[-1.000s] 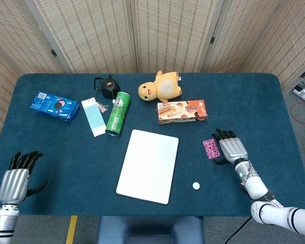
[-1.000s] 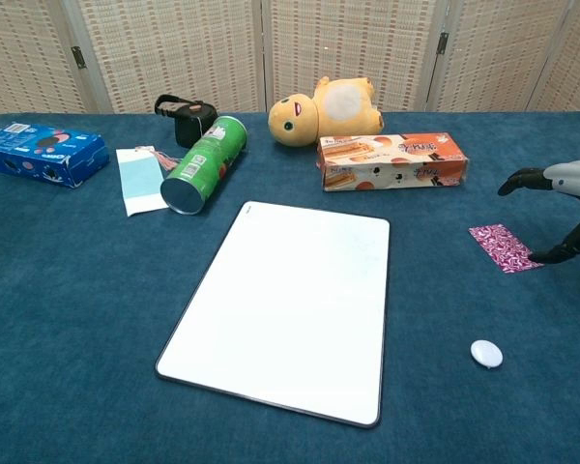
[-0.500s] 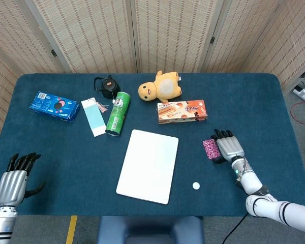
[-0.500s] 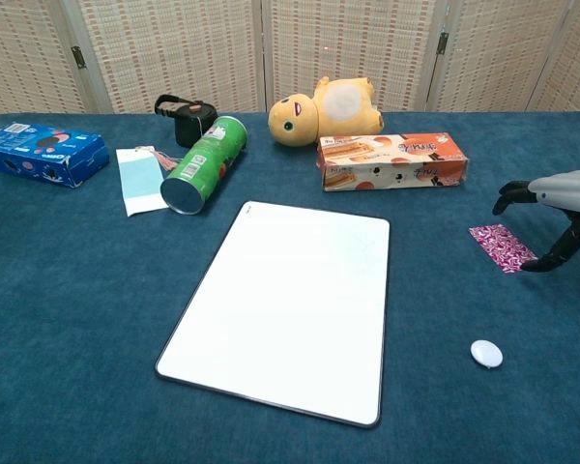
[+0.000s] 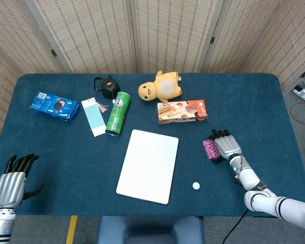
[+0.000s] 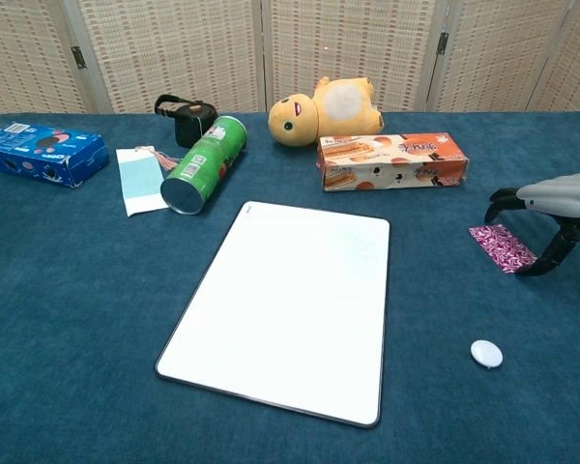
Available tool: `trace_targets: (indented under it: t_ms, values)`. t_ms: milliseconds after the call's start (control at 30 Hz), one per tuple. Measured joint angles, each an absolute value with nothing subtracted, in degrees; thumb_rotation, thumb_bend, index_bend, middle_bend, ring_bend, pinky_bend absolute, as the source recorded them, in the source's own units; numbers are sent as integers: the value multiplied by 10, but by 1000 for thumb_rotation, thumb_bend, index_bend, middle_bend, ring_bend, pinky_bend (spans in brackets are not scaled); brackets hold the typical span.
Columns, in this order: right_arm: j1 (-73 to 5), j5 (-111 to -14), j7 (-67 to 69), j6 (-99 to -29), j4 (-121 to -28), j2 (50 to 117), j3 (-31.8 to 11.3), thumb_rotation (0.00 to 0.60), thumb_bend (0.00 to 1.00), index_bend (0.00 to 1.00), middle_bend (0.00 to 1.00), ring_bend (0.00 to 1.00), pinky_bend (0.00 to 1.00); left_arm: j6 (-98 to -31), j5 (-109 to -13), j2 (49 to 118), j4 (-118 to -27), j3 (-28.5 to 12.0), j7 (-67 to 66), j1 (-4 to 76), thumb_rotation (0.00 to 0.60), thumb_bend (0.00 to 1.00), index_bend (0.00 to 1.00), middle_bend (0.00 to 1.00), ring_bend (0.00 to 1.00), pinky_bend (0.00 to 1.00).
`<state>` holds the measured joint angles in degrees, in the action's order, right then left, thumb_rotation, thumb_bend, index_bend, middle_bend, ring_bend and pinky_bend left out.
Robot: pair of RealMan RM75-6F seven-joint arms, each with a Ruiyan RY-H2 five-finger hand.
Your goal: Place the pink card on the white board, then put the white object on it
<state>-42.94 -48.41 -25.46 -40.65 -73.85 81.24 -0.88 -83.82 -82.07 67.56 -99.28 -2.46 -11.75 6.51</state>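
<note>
The pink card (image 6: 503,247) lies flat on the blue bench (image 5: 71,152), out to the right of the white board (image 5: 148,165) and well apart from it, below the end of the orange snack box (image 5: 182,111). My right robot hand (image 6: 546,215) is arched over the card's far edge, fingers curled down on one side and the thumb reaching down on the other. In the chest view the fingertips look to be at or just above the cloth, and I cannot tell whether they touch the card. Nothing is pinched; the hand is spread around the card, not closed on it.

I judge the step in hand to be picking up the card. It is thin and flat on soft cloth, so I would press one fingertip on its edge, drag it slightly to lift a corner, then close the thumb under it. A hard squeeze straight down would probably only bend it or push it into the fabric.

The white object (image 5: 195,186), a small round disc, sits near the board's lower right corner, untouched, for later.

My left robot hand (image 5: 10,182) hovers above the bench's near left edge, fingers apart and holding nothing. The green can (image 5: 117,113) and yellow plush toy (image 5: 160,86) lie beyond the board, out of the carrying path.
</note>
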Motion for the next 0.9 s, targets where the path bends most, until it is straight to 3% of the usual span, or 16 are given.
trace_targets:
  t_ms: [300, 533, 900]
  values:
    - [-431, -495, -244, -399, -725, 819, -8, 447, 274, 154, 8, 0, 0, -840, -822, 673, -1000, -25, -124, 64, 600, 295, 184, 169, 172, 0]
    - [-428, -499, -240, -405, -722, 821, -8, 448, 273, 289, 42, 4, 0, -839, -821, 673, -1000, -26, -125, 64, 600, 295, 184, 169, 172, 0]
    - [-422, -496, -243, -416, -734, 814, -8, 452, 273, 340, 69, 11, 0, -833, -819, 678, -993, -27, -118, 66, 600, 295, 184, 169, 173, 0]
